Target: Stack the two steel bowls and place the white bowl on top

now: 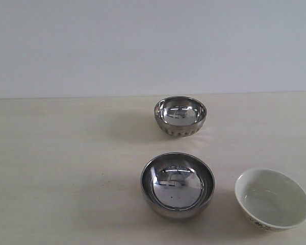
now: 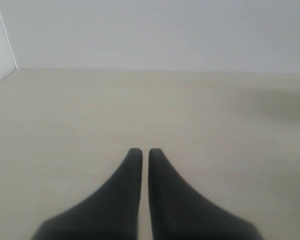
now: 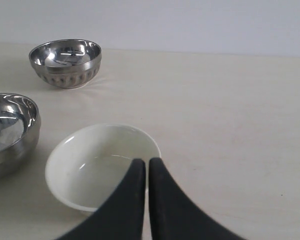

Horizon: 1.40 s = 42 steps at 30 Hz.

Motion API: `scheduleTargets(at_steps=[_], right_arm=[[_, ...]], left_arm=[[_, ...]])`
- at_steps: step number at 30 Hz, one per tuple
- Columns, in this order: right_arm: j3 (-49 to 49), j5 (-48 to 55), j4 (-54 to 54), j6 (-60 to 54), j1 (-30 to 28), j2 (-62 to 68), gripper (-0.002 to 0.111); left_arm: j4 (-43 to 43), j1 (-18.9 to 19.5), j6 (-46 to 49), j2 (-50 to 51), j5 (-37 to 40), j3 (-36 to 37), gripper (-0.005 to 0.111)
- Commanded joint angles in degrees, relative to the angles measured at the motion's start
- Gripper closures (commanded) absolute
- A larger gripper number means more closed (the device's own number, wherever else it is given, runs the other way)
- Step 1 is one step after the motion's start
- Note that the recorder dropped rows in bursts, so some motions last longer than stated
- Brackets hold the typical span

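Ribbed steel bowl [image 1: 180, 116] stands upright on the desk [image 1: 66, 168] just above the middle of the exterior view, close to where the desk meets the pale wall [image 1: 143, 46]. Its mouth faces up, its mirror inside carries blurred reflections, and the ribbing runs around the lower outside. Below it in that frame, at lower centre, the smooth steel bowl [image 1: 177, 185] also stands upright, apart from the ribbed one with bare desk between them. The white bowl [image 1: 272, 199] is in the lower right of the frame, just beside the smooth steel bowl but not touching it. It is upright, with a dark speckled pattern low on its outer side. All three bowls stand separately on the desk, none nested in another.

My left tool [image 2: 145, 152] is closed: its two dark fingers lie almost together with only a thin slit between them, gripping nothing. Beyond its tips its wrist camera shows bare desk and wall.

My right tool [image 3: 147, 162] is closed the same way and grips nothing. In its wrist camera the tips overlap the near rim of the white bowl [image 3: 102, 165]; whether they touch it I cannot tell. That view also shows the smooth steel bowl [image 3: 10, 130] beside the white one and the ribbed steel bowl [image 3: 66, 62] farther off, nearer the wall.
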Motion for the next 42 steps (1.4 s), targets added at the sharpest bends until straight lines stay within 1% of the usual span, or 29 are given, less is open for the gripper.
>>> scheduleTargets(at_steps=[1,19,24,30,33,38,42], right_arm=[[0.0,-0.1,-0.1,0.0,-0.3,-0.2,0.108],[0.0,-0.1,-0.1,0.0,-0.3,-0.2,0.108],[0.0,-0.1,-3.2,-1.3,-0.3,-0.2,0.108],[0.0,-0.1,-3.2,-1.3,-0.3,-0.2,0.108],[0.0,-4.5,-3.2,-1.3,-0.3,-0.2,0.108],[0.0,-17.3,-3.2,-1.2,-0.3,-0.2,0.108],[0.0,-30.7,-3.2,1.1,-0.3,-0.2,0.108]], left_arm=[[-0.4,0.1,0.3,-0.2,0.2,0.2,0.102],[-0.4,0.1,0.3,-0.2,0.2,0.2,0.102],[-0.4,0.1,0.3,-0.2,0.2,0.2,0.102],[-0.4,0.1,0.3,-0.2,0.2,0.2,0.102],[-0.4,0.1,0.3,-0.2,0.2,0.2,0.102],[-0.4,0.1,0.3,-0.2,0.2,0.2,0.102],[-0.4,0.1,0.3,-0.2,0.2,0.2,0.102]])
